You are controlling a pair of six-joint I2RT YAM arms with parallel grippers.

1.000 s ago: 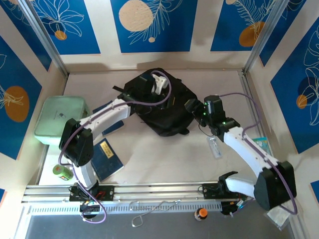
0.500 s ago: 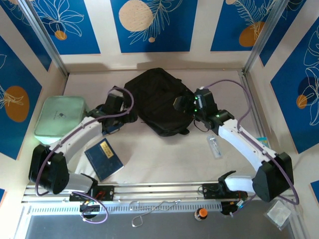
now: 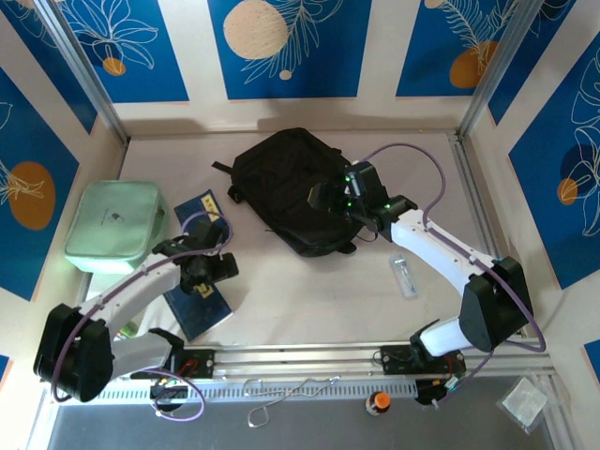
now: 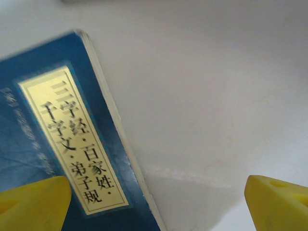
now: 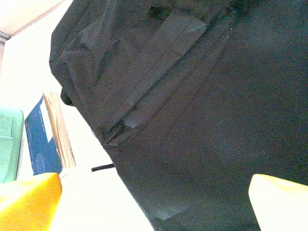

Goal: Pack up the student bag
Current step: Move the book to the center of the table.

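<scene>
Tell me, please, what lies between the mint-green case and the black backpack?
A blue book lies on the table between the mint-green case and the student bag, as the top external view shows.

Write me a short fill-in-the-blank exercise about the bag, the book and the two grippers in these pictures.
1. The student bag is ___ in colour.
2. The left gripper hangs over the edge of a book with a ___ cover.
3. The right gripper hangs above the ___.
4. The jaws of both grippers stand ___.
Missing words: black; blue; student bag; open.
</scene>
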